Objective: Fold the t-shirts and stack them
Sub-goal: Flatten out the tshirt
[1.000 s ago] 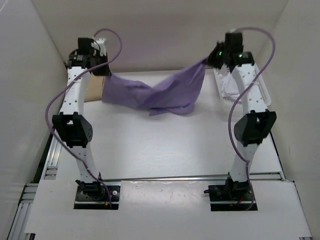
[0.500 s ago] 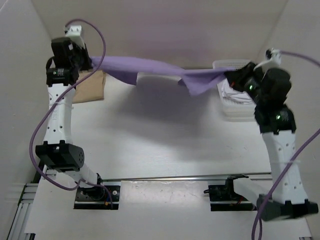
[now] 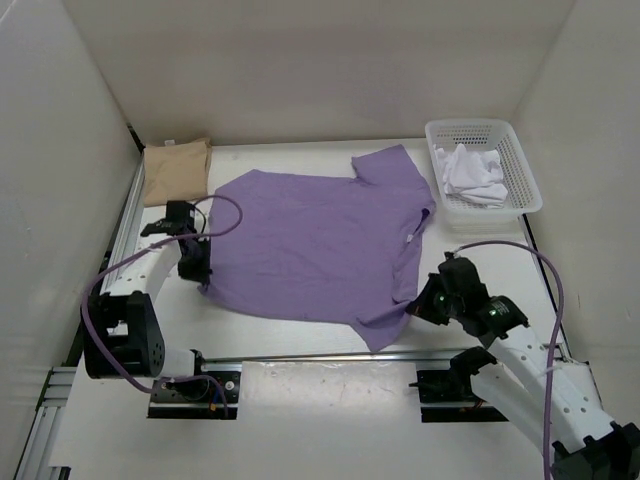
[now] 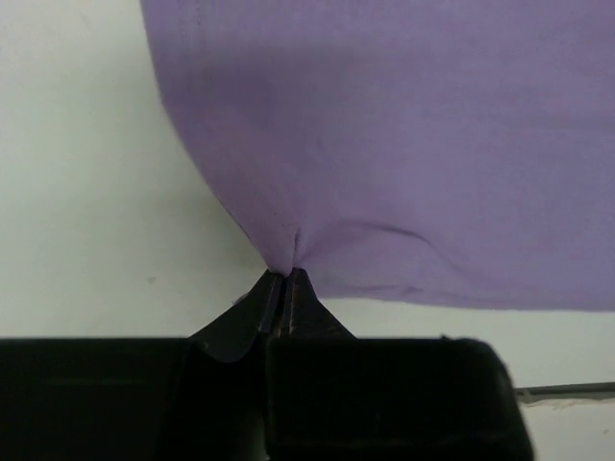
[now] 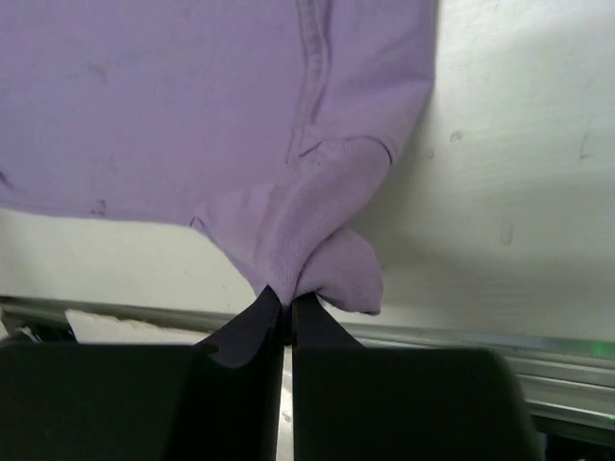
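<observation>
Top external: lavender shirt [image 3: 320, 240] lies flat, left gripper [image 3: 204, 284] and right gripper [image 3: 417, 306] each pinching apparently a near corner.

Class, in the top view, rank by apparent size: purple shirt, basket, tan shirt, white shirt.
1. purple shirt
2. basket
3. tan shirt and white shirt: too alike to rank

1. You have the lavender t-shirt [image 3: 320, 245] spread flat mid-table, collar to the right, hem to the left.
2. Your left gripper [image 3: 203, 281] sits low at its near-left hem corner; your right gripper [image 3: 420, 305] is at the near sleeve tip.
3. Tan t-shirt [image 3: 177, 170]: folded, far-left corner, just clear of the lavender one.
4. White t-shirt [image 3: 472, 175]: crumpled inside the basket [image 3: 480, 127], far right.
</observation>
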Action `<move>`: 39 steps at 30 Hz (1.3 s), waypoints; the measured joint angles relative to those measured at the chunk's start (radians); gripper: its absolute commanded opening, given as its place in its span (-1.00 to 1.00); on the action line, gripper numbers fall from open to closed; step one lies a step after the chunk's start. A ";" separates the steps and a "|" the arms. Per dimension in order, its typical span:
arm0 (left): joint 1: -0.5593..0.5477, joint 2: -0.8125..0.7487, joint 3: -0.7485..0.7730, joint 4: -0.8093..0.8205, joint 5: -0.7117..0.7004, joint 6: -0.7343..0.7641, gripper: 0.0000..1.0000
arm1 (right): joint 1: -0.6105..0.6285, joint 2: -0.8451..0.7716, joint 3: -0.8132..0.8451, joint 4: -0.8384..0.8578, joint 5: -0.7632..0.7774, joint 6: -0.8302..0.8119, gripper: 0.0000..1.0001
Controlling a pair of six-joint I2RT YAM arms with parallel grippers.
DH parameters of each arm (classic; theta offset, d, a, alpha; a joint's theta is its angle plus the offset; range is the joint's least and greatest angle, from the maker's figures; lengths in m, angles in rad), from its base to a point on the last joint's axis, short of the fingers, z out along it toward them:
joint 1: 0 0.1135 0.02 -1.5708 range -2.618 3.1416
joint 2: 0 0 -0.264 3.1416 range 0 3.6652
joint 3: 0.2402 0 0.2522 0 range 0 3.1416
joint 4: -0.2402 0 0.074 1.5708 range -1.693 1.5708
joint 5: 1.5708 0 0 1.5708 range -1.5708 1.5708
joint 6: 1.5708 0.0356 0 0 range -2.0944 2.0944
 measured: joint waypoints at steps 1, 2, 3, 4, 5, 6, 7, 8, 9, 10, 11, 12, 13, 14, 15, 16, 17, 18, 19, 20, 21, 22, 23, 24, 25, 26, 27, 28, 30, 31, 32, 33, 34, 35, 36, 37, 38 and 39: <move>0.009 0.000 -0.039 -0.007 0.002 0.000 -0.80 | 0.027 -0.004 -0.013 -0.001 0.010 0.022 -1.00; 0.018 0.000 -0.070 -0.011 0.002 0.000 -0.80 | 0.053 -0.003 -0.023 -0.001 0.018 0.044 -1.00; 0.030 0.000 -0.098 -0.017 0.002 0.000 -0.80 | 0.072 0.000 -0.029 -0.002 0.026 0.061 -1.00; 0.043 0.000 -0.120 -0.022 0.003 0.000 -0.80 | 0.090 0.006 -0.034 -0.001 0.035 0.080 -1.00; 0.055 -0.001 -0.136 -0.026 0.004 0.000 -0.80 | 0.101 0.014 -0.035 -0.001 0.043 0.091 -1.00; 0.066 -0.003 -0.147 -0.027 0.004 0.000 -0.80 | 0.108 0.023 -0.037 -0.001 0.054 0.105 -1.00; 0.078 -0.008 -0.155 -0.027 0.005 0.000 -0.80 | 0.111 0.032 -0.037 0.001 0.068 0.114 -1.00; 0.087 -0.014 -0.159 -0.027 0.005 0.000 -0.80 | 0.112 0.039 -0.037 0.002 0.082 0.122 -1.00; 0.097 -0.023 -0.159 -0.029 0.005 0.000 -0.80 | 0.112 0.040 -0.035 0.002 0.097 0.129 -1.00; 0.107 -0.034 -0.158 -0.028 0.006 0.000 -0.80 | 0.109 0.043 -0.032 0.003 0.111 0.132 -1.00; 0.116 -0.044 -0.153 -0.031 0.007 0.000 -0.80 | 0.100 0.051 -0.023 0.004 0.121 0.130 -1.00; 0.121 -0.046 -0.138 -0.039 0.011 0.000 -0.80 | 0.086 0.063 -0.010 0.007 0.130 0.124 -1.00; 0.125 -0.042 -0.115 -0.043 0.014 0.000 -0.80 | 0.066 0.086 0.008 0.013 0.138 0.116 -1.00; 0.127 -0.030 -0.081 -0.051 0.021 0.000 -0.80 | 0.039 0.118 0.034 0.016 0.140 0.100 -1.00; 0.128 -0.011 -0.045 -0.052 0.026 0.000 -0.80 | 0.009 0.155 0.061 0.027 0.138 0.080 -1.00; 0.128 0.016 -0.002 -0.054 0.036 0.000 -0.80 | -0.024 0.202 0.093 0.040 0.136 0.062 -1.00; 0.130 0.045 0.037 -0.052 0.043 0.000 -0.80 | -0.052 0.253 0.127 0.058 0.134 0.044 -1.00; 0.130 0.086 0.082 -0.051 0.051 0.000 -0.80 | -0.078 0.307 0.155 0.081 0.131 0.021 -1.00; 0.132 0.123 0.118 -0.050 0.060 0.000 -0.80 | -0.099 0.354 0.179 0.103 0.124 0.003 -1.00; 0.134 0.165 0.152 -0.048 0.070 0.000 -0.80 | -0.122 0.408 0.201 0.130 0.115 -0.019 -1.00; 0.137 0.212 0.186 -0.049 0.081 0.000 -0.80 | -0.141 0.454 0.217 0.151 0.110 -0.038 -1.00; 0.140 0.251 0.211 -0.049 0.092 0.000 -0.80 | -0.156 0.494 0.231 0.166 0.104 -0.055 -1.00; 0.142 0.288 0.234 -0.050 0.101 0.000 -0.80 | -0.171 0.537 0.248 0.177 0.097 -0.071 -1.00; 0.145 0.325 0.256 -0.054 0.110 0.000 -0.80 | -0.183 0.575 0.265 0.186 0.090 -0.085 -1.00; 0.148 0.353 0.277 -0.057 0.119 -0.001 -0.80 | -0.193 0.611 0.284 0.192 0.084 -0.097 -1.00; 0.150 0.384 0.300 -0.061 0.126 -0.001 -0.80 | -0.200 0.638 0.301 0.196 0.079 -0.108 -1.00; 0.153 0.411 0.324 -0.068 0.133 -0.001 -0.80 | -0.206 0.664 0.321 0.201 0.073 -0.119 -1.00; 0.154 0.434 0.348 -0.070 0.141 0.000 -0.80 | -0.211 0.688 0.341 0.207 0.067 -0.131 -1.00; 0.161 0.468 0.393 -0.079 0.154 0.000 -0.80 | -0.217 0.724 0.380 0.212 0.058 -0.147 -1.00; 0.164 0.482 0.415 -0.080 0.161 -0.001 -0.80 | -0.217 0.741 0.400 0.218 0.053 -0.155 -1.00; 0.166 0.492 0.434 -0.080 0.166 -0.001 -0.80 | -0.218 0.754 0.415 0.222 0.050 -0.160 -1.00; 0.168 0.502 0.452 -0.081 0.171 -0.001 -0.80 | -0.221 0.767 0.431 0.222 0.045 -0.163 -1.00; 0.171 0.511 0.470 -0.082 0.174 0.000 -0.80 | -0.225 0.778 0.443 0.225 0.040 -0.166 -1.00; 0.172 0.519 0.483 -0.081 0.177 -0.001 -0.80 | -0.231 0.787 0.453 0.227 0.035 -0.169 -1.00; 0.173 0.525 0.495 -0.084 0.179 -0.001 -0.80 | -0.236 0.793 0.461 0.226 0.034 -0.172 -1.00; 0.173 0.529 0.500 -0.085 0.181 -0.001 -0.80 | -0.239 0.798 0.467 0.225 0.030 -0.175 -1.00; 0.174 0.529 0.502 -0.087 0.183 -0.001 -0.80 | -0.242 0.800 0.470 0.222 0.026 -0.179 -1.00; 0.175 0.529 0.502 -0.094 0.187 -0.001 -0.80 | -0.244 0.799 0.470 0.216 0.022 -0.181 -1.00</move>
